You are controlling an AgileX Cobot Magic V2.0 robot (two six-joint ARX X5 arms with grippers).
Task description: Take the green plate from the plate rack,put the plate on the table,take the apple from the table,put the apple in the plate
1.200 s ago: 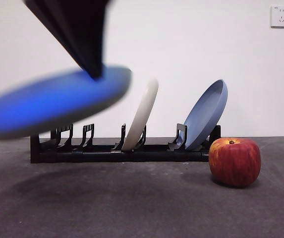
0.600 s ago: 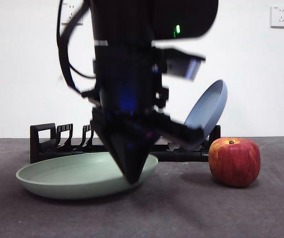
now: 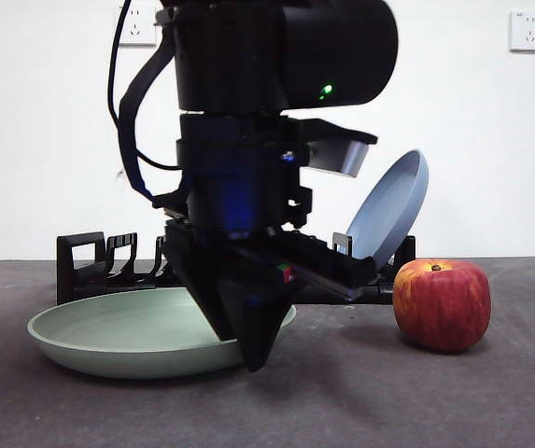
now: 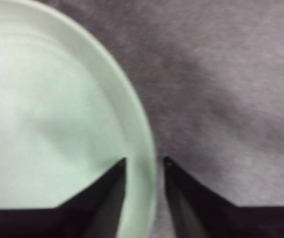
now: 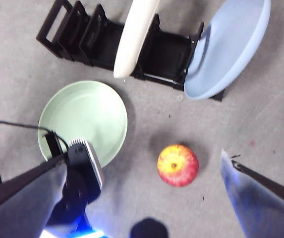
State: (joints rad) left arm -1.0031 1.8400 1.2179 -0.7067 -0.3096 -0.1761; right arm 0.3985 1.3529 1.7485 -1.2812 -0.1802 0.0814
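We read this as the end of the second step: the green plate [image 3: 127, 333] lies flat on the table [image 3: 416, 401], just in front of the plate rack [image 3: 90, 266], and the left gripper [image 4: 143, 166] is at its near rim. In the left wrist view its two jaws straddle that rim, one over the plate's inside and one outside over the table; they stand only a little apart, and we cannot tell whether they pinch the rim or have let go. If the plate is not yet released, we judge the next move calls for parting the jaws and lifting the arm straight up so the rim is not dragged. The apple [image 5: 178, 165] stands upright on the table, clear of the plate and near the end of the rack where the blue plate [image 5: 231, 47] leans; the cream-white plate [image 5: 134, 34] stands in a middle slot. The right gripper [image 5: 146, 198] hangs high above the scene with its jaws spread wide and holding nothing, roughly above the apple. We see bare table all round the apple and between it and the green plate, so a descent from above looks unobstructed, though the left arm crowds the plate's near edge.
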